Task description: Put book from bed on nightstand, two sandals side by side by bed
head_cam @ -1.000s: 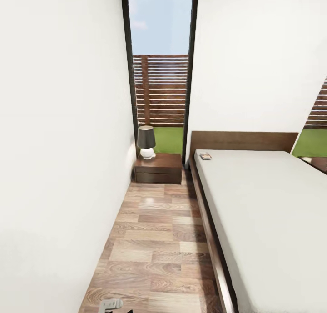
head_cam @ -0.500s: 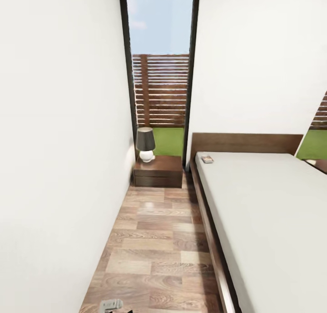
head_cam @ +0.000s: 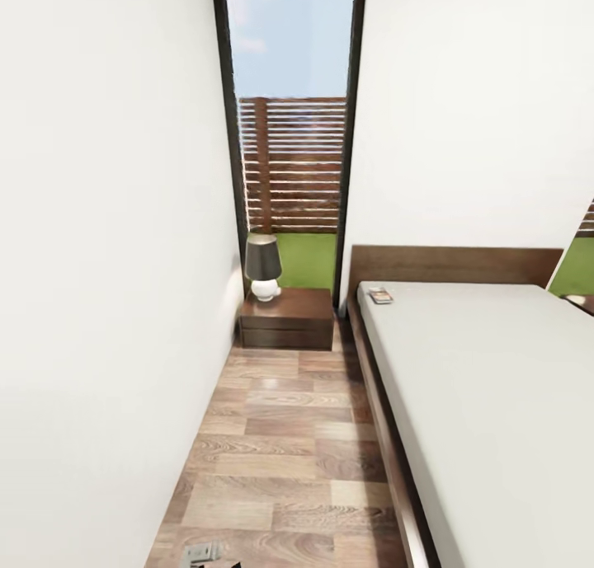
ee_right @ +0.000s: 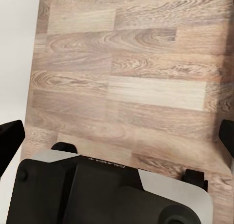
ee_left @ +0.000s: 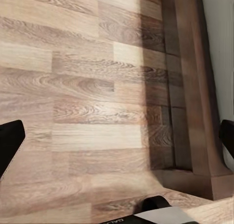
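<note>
In the corridor between wall and bed: the floor (head_cam: pixel 280 452) is a narrow strip of wood planks running to the nightstand (head_cam: pixel 289 316) under the tall window (head_cam: pixel 290 131).
Book: the book (head_cam: pixel 380 295) lies flat on the mattress corner nearest the headboard, on the side facing the nightstand, well apart from the robot.
Bed: the bed (head_cam: pixel 495 403) fills the right side of the head view; its dark wooden frame edges the walkway.
Nightstand top: a lamp (head_cam: pixel 263 267) stands on its left part; the right part looks bare.
Left gripper: the left gripper (ee_left: pixel 117 141) hangs over the planks beside the bed frame, fingers spread wide, holding nothing.
Right gripper: the right gripper (ee_right: pixel 117 136) hangs over the floor near the wall, fingers also wide apart and empty.
Sandals: I cannot say where they lie.
Risk, passage: the gap is tight, so drifting sideways could scrape the base on the bed frame or the wall.
Risk, placing: setting the book down too far left could knock the lamp.
Risk, reach: stopping short would force a long stretch over the mattress and a poor grip on a thin book.
</note>
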### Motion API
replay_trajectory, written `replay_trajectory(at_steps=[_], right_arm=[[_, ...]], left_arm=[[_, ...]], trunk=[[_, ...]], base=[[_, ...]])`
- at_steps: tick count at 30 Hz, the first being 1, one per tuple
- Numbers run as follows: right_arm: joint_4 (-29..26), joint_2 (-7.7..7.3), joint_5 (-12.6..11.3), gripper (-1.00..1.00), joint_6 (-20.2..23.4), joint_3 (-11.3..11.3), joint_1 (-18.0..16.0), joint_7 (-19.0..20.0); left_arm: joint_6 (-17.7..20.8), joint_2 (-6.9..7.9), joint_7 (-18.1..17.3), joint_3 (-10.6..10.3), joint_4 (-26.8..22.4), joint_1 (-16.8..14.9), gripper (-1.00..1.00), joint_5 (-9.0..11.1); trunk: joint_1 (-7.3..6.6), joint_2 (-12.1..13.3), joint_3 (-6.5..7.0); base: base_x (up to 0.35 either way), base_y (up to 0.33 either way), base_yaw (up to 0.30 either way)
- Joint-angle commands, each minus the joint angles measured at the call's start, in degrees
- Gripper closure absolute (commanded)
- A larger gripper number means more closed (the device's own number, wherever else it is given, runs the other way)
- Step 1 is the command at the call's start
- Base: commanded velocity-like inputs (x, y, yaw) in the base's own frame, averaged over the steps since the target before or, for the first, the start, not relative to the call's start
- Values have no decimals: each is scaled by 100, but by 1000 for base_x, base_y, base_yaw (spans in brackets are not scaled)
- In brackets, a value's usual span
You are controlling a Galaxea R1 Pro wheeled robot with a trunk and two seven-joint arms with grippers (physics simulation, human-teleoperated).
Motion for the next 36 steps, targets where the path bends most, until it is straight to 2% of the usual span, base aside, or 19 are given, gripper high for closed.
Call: replay_trajectory(at_steps=[1, 27, 36], right_arm=[[28, -1, -43, -100, -31, 11, -12, 27], [28, -1, -43, -100, -30, 11, -12, 34], [28, -1, -44, -100, -30, 11, -12, 34]], left_arm=[[-17, 2, -19, 31, 8, -6, -100, -19], [-17, 2, -23, 31, 10, -8, -100, -19], [-17, 2, -17, 31, 9, -5, -100, -19]], trunk=[[6, -9, -10], [6, -9, -10], [6, -9, -10]], base=[[327, 0, 0], [325, 0, 0], [223, 0, 0]])
